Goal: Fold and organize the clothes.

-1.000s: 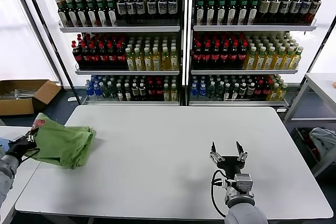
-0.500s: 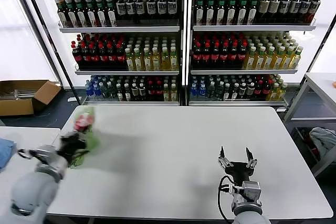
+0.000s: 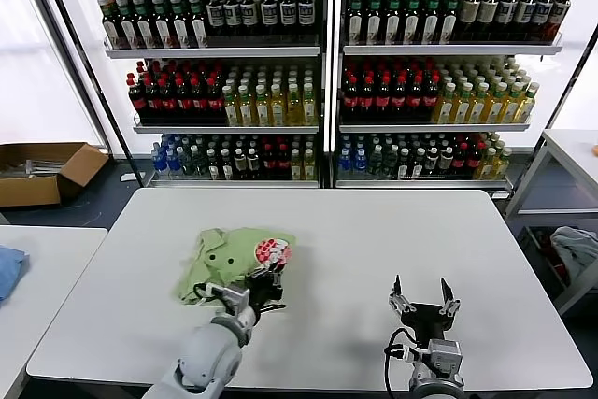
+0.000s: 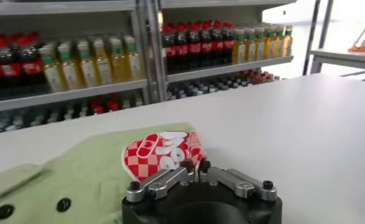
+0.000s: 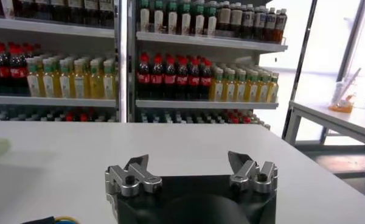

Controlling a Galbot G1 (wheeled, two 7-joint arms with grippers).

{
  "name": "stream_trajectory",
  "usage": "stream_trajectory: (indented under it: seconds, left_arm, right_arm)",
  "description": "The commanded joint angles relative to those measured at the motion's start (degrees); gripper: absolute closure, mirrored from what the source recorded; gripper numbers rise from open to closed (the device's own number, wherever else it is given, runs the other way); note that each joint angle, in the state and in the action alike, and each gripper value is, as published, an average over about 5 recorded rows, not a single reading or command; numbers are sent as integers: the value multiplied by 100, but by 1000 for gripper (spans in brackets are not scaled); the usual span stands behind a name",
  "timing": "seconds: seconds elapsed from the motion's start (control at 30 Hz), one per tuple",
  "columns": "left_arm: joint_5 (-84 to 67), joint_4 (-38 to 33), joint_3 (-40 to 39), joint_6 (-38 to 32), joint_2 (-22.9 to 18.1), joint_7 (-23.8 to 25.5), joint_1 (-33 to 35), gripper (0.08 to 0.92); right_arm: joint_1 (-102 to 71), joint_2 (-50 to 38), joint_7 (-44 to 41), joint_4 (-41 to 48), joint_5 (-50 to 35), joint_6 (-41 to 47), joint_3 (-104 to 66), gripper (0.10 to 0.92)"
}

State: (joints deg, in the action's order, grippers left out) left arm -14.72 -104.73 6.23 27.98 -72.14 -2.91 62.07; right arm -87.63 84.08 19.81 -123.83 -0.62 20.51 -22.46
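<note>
Left fingers (image 4: 188, 165): closed together, pinching the near edge of the shirt's red-and-white print.
Left gripper (image 3: 263, 282): over the near-left part of the table, at the shirt's near right edge, arm reaching in from the near side.
Shirt (image 3: 224, 259): light green, loosely folded and fairly flat over the table, left of centre; small dark buttons facing up, print at its raised right end.
Right fingers (image 5: 135, 163): spread wide apart, holding nothing.
Right gripper (image 3: 424, 299): above the near-right part of the table, well apart from the shirt.
Table (image 3: 374, 240): white, broad.
Shelves (image 3: 322, 72): beyond the far edge, packed with rows of bottles.
Cardboard box (image 3: 42, 170): on the floor, far left.
</note>
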Motion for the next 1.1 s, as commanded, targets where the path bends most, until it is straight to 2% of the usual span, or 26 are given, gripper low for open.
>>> stream_trajectory:
  seconds: [0.03, 0.23, 0.37, 0.63, 0.8, 0.9, 1.1]
  left_arm:
    - [-735, 412, -860, -175, -591, -187, -991, 885]
    - [-2294, -118, -991, -338, -664, -145, -923, 731]
    - [-2292, -201, -854, -459, -675, -195, -828, 619]
    - [-599, -394, 142, -318, 194, -503, -650, 385]
    - [-485, -504, 708, -253, 500, -585, -340, 242]
    - [-483, -565, 948, -245, 508, -631, -150, 191]
    - [-476, -664, 1257, -227, 480, -643, 107, 177]
  right_arm:
    - [91, 149, -7, 109, 216, 73, 111, 203]
    - [389, 160, 29, 369, 74, 204, 185, 203]
    - [610, 166, 51, 460, -664, 398, 259, 203]
    - [1715, -63, 210, 963, -3062, 925, 816, 203]
    - [2633, -192, 432, 1494, -3854, 1127, 1222, 203]
    - [3110, -275, 546, 1820, -4022, 1216, 1472, 203]
    - [3463, -343, 625, 2309, -4065, 1262, 1910, 203]
